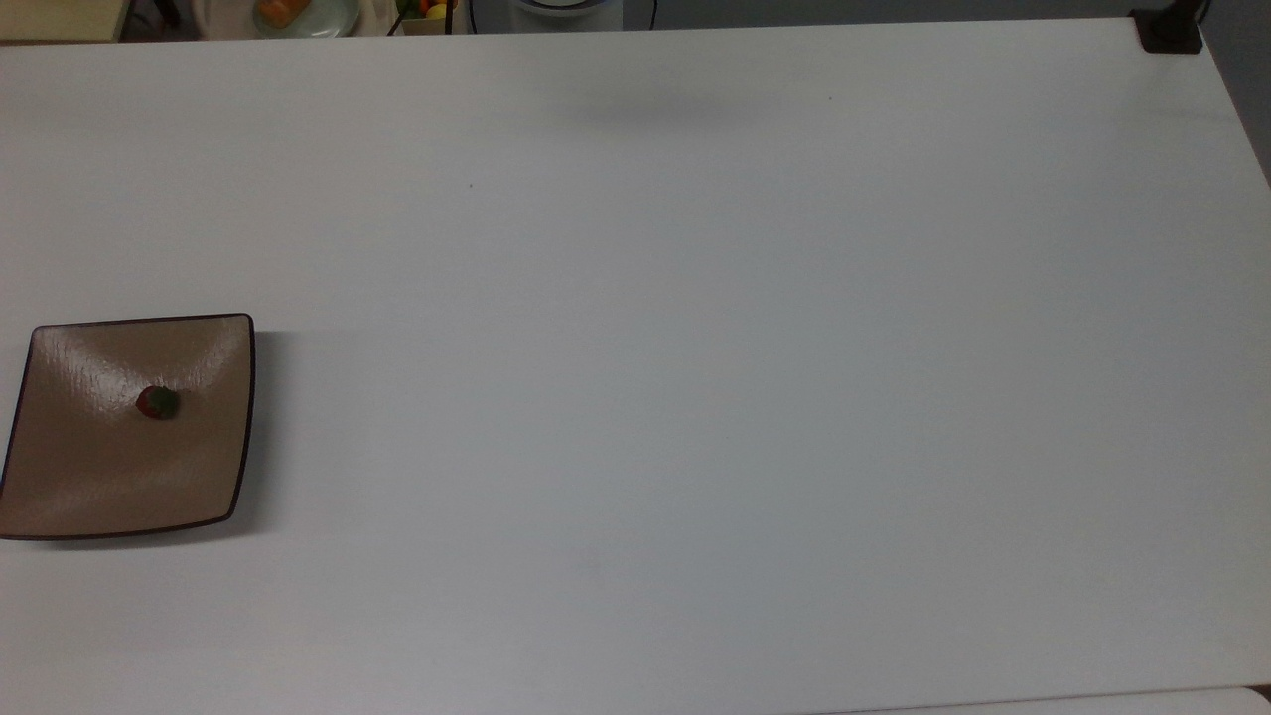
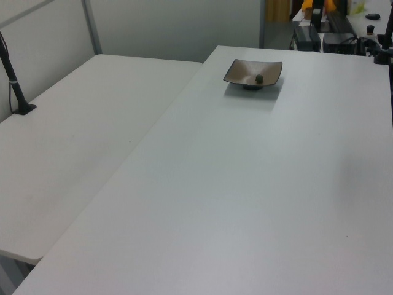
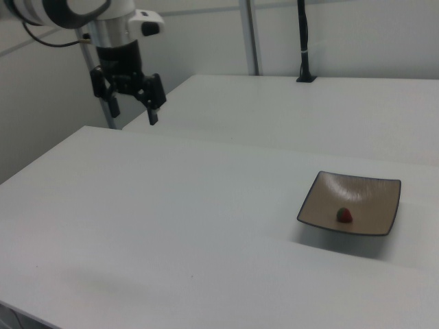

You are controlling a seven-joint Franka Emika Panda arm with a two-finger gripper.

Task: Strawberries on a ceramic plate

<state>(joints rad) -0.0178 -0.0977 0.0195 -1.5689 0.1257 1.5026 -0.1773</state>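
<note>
up in the right view's top left, we've got the gripper hanging above the white table, fingers spread wide, gripping nothing. well apart from it, we see the strawberry lying inside the ceramic plate, near the middle.

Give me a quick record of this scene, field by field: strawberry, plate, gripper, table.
strawberry: one red berry with green cap, lying inside the plate
plate: square tan-brown ceramic plate, near the top view's left edge
gripper: raised above the table in the right view, fingers open, holding nothing, far from the plate
table: white table
</note>
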